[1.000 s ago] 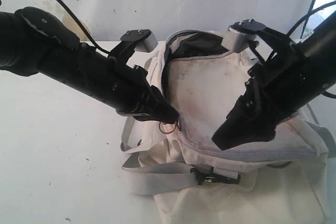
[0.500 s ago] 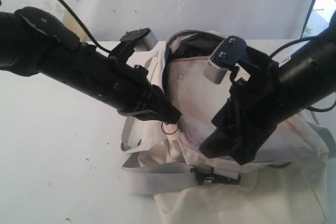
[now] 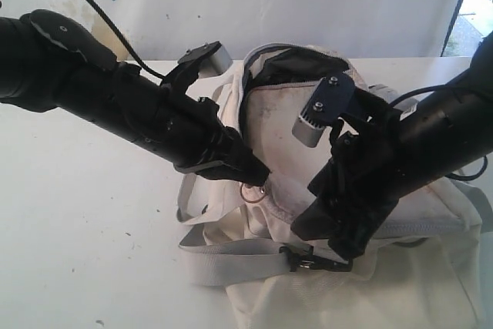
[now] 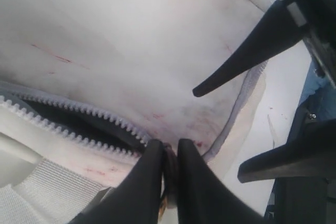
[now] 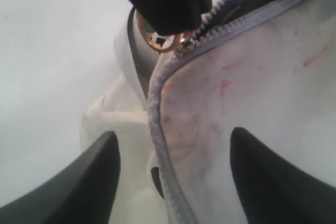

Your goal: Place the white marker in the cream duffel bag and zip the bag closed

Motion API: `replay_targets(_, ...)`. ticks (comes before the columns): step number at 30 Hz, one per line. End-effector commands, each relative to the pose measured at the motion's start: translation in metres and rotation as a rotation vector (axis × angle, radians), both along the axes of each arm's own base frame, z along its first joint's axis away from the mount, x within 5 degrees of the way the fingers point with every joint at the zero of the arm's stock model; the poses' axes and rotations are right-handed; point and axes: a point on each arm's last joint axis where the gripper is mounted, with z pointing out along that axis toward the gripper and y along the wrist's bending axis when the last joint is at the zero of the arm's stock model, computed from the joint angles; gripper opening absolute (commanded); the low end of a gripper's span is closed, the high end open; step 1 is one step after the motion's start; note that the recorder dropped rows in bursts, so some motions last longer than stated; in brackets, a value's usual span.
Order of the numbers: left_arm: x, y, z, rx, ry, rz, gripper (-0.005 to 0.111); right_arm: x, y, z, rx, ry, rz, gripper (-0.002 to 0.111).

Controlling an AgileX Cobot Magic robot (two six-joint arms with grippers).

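The cream duffel bag lies on the table, its zip open along the far side and showing dark lining. My left gripper is shut on the zipper pull at the bag's left corner, and the pull's gold ring hangs below the tips. My right gripper is open low over the bag's front. One of its fingers is off the grey zipper seam, the other over the stained panel. The white marker is not in view.
A grey webbing strap with a black buckle runs along the bag's front. White table lies to the left and a pale backdrop stands behind. A black cable arcs over the left arm.
My right gripper has swung down and to the left over the bag's front edge, closer to the left gripper. The left gripper has stayed shut at the zipper corner, barely shifting.
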Motion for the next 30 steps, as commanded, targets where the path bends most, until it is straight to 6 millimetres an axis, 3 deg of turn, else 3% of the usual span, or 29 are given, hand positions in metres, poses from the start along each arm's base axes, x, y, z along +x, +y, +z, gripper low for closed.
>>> replay_targets(1,0.001,-0.002,0.005,-0.031,0.012,0.014,0.000,-0.002,-0.002,-0.007,-0.005,-0.006,-0.010,0.057)
replay_targets(8,0.001,-0.002,0.006,-0.038,0.016,0.019,0.000,0.000,-0.002,-0.008,-0.012,-0.035,0.001,0.056)
replay_targets(17,0.001,-0.002,0.006,-0.041,0.018,0.021,0.000,0.003,0.000,-0.016,-0.023,0.000,0.004,0.036)
replay_targets(23,0.003,-0.002,0.006,-0.039,0.008,0.033,0.000,0.000,0.000,-0.017,-0.027,0.020,0.029,0.000)
replay_targets(30,0.014,0.003,0.002,0.042,-0.122,0.081,0.000,-0.006,0.000,-0.016,-0.041,0.027,0.127,0.000)
